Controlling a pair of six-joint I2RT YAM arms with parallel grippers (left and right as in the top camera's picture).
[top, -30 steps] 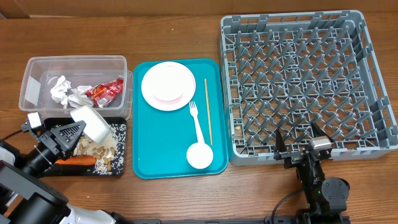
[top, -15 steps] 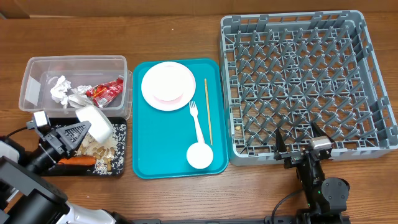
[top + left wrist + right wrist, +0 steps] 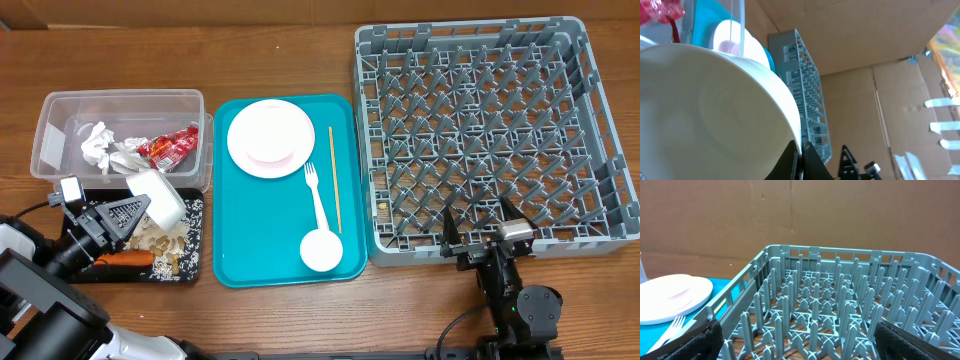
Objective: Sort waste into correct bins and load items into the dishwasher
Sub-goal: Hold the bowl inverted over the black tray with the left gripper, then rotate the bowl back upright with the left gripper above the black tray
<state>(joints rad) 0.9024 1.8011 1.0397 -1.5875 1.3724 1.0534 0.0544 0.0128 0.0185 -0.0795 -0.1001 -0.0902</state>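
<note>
My left gripper is clamped on the rim of a round white bowl, which is tipped on its side to the left of the flat teal serving tray. The bowl sits over a shallow black rectangular tray just left of the teal tray's end nearest me. That black tray holds a small orange carrot and beige rice-like scraps. I cannot tell whether the bowl touches them.

Left of the teal tray's far end is a clear rectangular plastic tub, holding crumpled white paper napkins and a shiny red snack wrapper.

On the teal tray lie a round white plate, a white plastic fork, a thin wooden stick and a small white cup.

My right gripper is spread wide and holds nothing. It is right of the teal tray, at the near edge of the large square grey plastic dish rack.
</note>
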